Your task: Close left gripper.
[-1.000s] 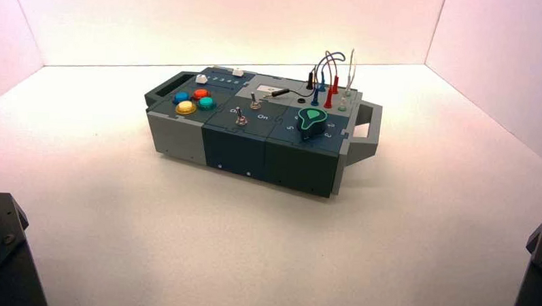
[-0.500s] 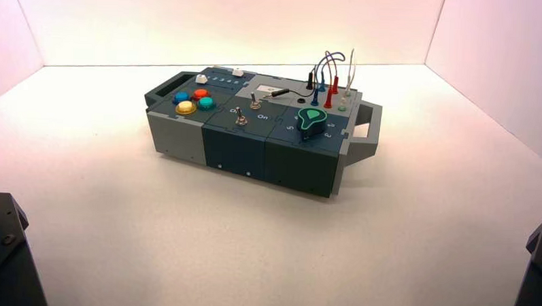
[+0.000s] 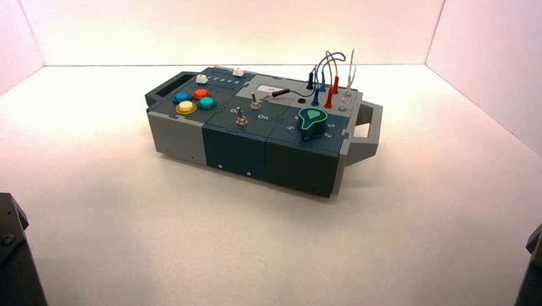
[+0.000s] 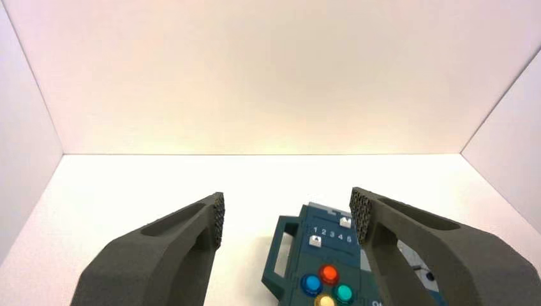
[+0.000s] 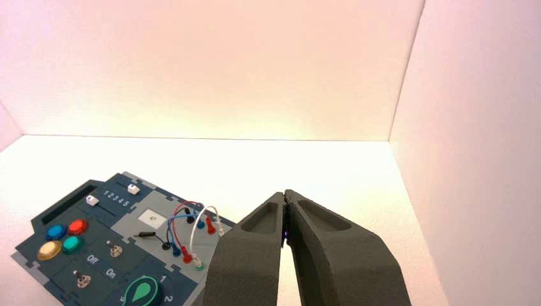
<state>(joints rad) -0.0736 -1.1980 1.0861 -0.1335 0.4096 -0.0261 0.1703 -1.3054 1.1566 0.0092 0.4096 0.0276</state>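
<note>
My left gripper [image 4: 286,215] is open wide and empty, its two dark fingers far apart, held back from the box and above the table. In the high view the left arm's base [image 3: 3,252] shows at the lower left corner. The box [image 3: 255,135] stands mid-table, turned at a slant. My right gripper [image 5: 284,195] is shut and empty, parked on the right side, its base [image 3: 540,271] at the lower right corner.
The box bears blue, red, green and yellow buttons [image 3: 194,100], two sliders [image 4: 328,231], two toggle switches [image 3: 241,116], a green-topped knob [image 3: 313,120] and looped wires [image 3: 329,77]. Handles stick out at both ends. White walls enclose the table.
</note>
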